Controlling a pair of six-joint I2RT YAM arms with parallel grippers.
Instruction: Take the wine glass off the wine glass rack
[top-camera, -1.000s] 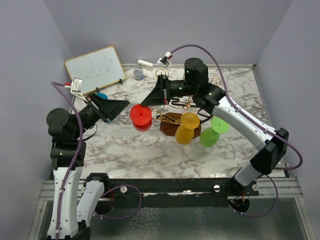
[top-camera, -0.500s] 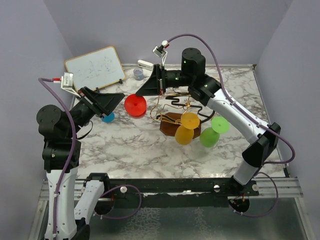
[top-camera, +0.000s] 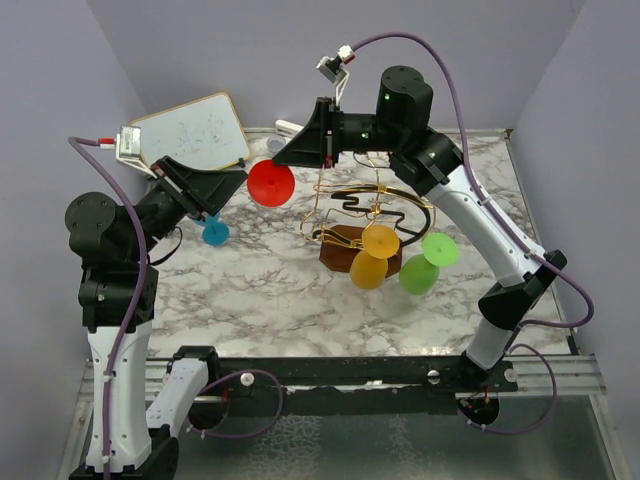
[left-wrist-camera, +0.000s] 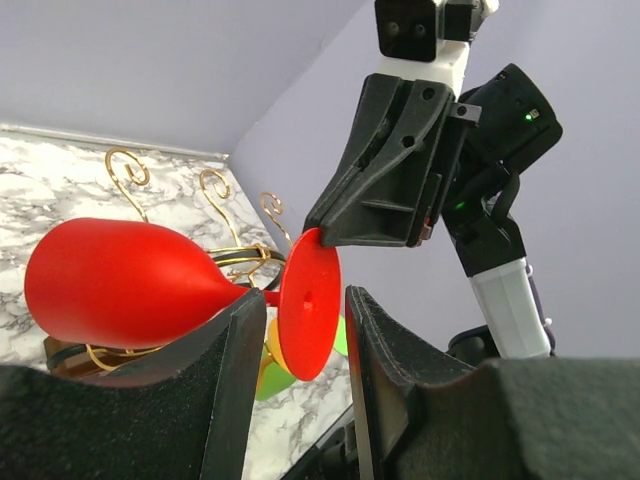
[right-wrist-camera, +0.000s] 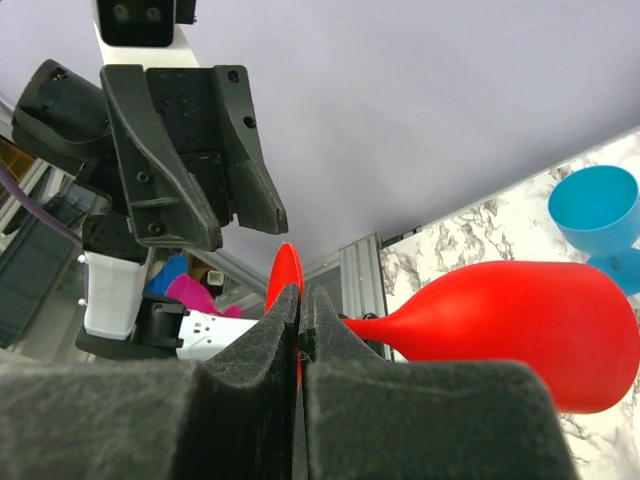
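Observation:
My right gripper (top-camera: 284, 157) (right-wrist-camera: 300, 293) is shut on the rim of the foot of a red wine glass (top-camera: 270, 184) (right-wrist-camera: 520, 320). It holds the glass in the air, upside down, up and to the left of the wine glass rack (top-camera: 358, 205). The rack is gold wire on a brown base, and an orange and a green glass (top-camera: 380, 241) hang on it. My left gripper (top-camera: 238, 181) (left-wrist-camera: 305, 294) is open. In the left wrist view the red foot disc (left-wrist-camera: 308, 315) sits in the gap at its fingertips and touches neither finger.
A blue glass (top-camera: 215, 233) stands on the marble table (top-camera: 250, 290) below the left gripper. A whiteboard (top-camera: 190, 133) leans at the back left, with small items beside it along the back edge. Purple walls close in on both sides.
The right arm has lifted the red glass up and back, away from the rack. The left gripper has risen and followed it, still open.

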